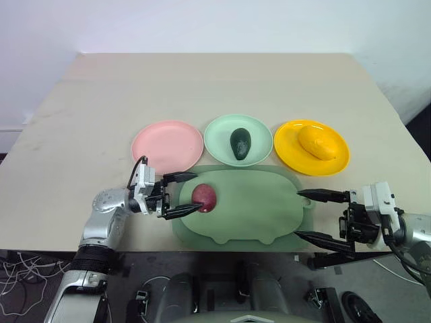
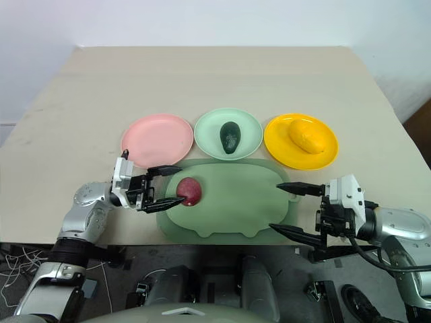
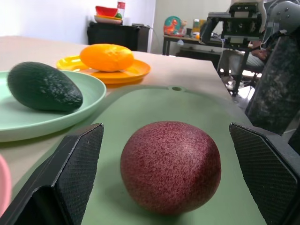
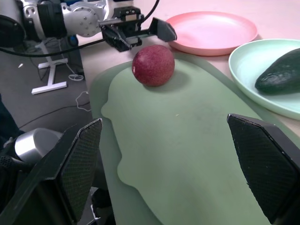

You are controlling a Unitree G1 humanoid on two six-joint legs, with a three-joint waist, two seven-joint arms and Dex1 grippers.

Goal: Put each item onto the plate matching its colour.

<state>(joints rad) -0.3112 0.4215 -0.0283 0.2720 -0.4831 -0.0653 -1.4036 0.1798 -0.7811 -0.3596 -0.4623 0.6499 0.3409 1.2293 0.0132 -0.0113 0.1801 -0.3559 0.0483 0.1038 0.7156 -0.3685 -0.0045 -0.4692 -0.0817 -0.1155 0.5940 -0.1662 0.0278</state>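
At the far left sits the pink plate (image 1: 167,146), with nothing on it. Near it, the left gripper (image 1: 190,193) points level toward the right, its jaws wide, one finger on each side of the red fruit (image 1: 204,198) but not yet pressing it. The fruit is round, with no long axis to line up, and rests on the left end of the green mat (image 1: 249,215), just near of the pink plate; the left arm is far nearer. The avocado (image 1: 240,143) lies on the green plate (image 1: 238,139), the mango (image 1: 316,142) on the yellow plate (image 1: 312,147). The right gripper (image 1: 314,215) hangs wide open, holding nothing, at the mat's right end. No writing is legible.
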